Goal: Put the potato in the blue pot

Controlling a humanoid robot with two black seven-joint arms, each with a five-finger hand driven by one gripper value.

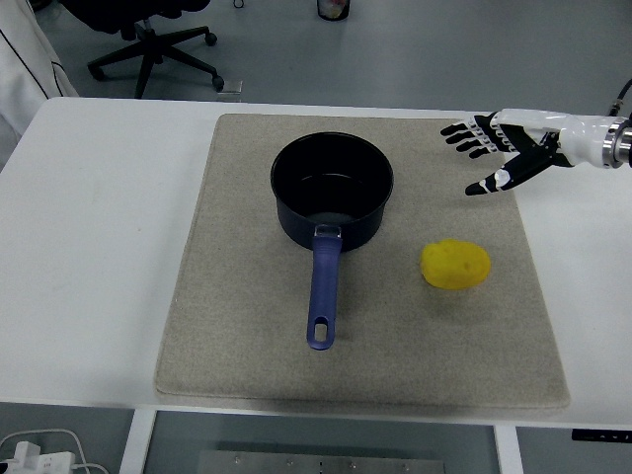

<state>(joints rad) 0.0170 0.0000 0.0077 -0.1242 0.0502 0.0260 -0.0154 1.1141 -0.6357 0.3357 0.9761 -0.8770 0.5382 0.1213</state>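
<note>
A yellow potato (455, 265) lies on the beige mat (247, 326), to the right of the dark blue pot (332, 192). The pot stands near the mat's middle, nothing inside it, its blue handle (322, 296) pointing toward the near edge. My right hand (491, 154) reaches in from the right edge over the mat's far right corner, fingers spread and holding nothing. It hovers beyond and slightly right of the potato, well apart from it. The left arm does not show.
The white table (89, 247) surrounds the mat. An office chair base (153, 54) stands on the floor beyond the table's far left. A white cloth hangs at the left edge (25, 69). Cables lie below the table's near left corner (39, 449).
</note>
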